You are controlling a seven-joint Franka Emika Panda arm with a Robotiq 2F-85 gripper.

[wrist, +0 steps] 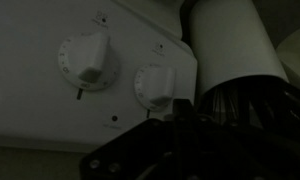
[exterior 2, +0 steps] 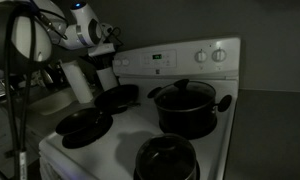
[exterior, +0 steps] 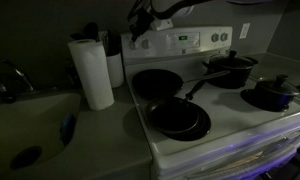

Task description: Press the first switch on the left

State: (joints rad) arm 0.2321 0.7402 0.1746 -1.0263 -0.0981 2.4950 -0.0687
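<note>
Wrist view: the first switch sits at the end of the white back panel, just beside my gripper, which is clenched. In an exterior view the gripper hovers at the stove's back corner by the paper-towel roll. In an exterior view the gripper hangs at that same corner.

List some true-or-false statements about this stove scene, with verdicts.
1. The paper towel roll lies on its side. False: it stands upright beside the stove.
2. The wrist view shows two white knobs, the end knob nearest the roll. True.
3. Nothing sits on the stove. False: skillets and lidded pots sit on it.
4. The gripper is at the back panel's end nearest the roll. True.
</note>
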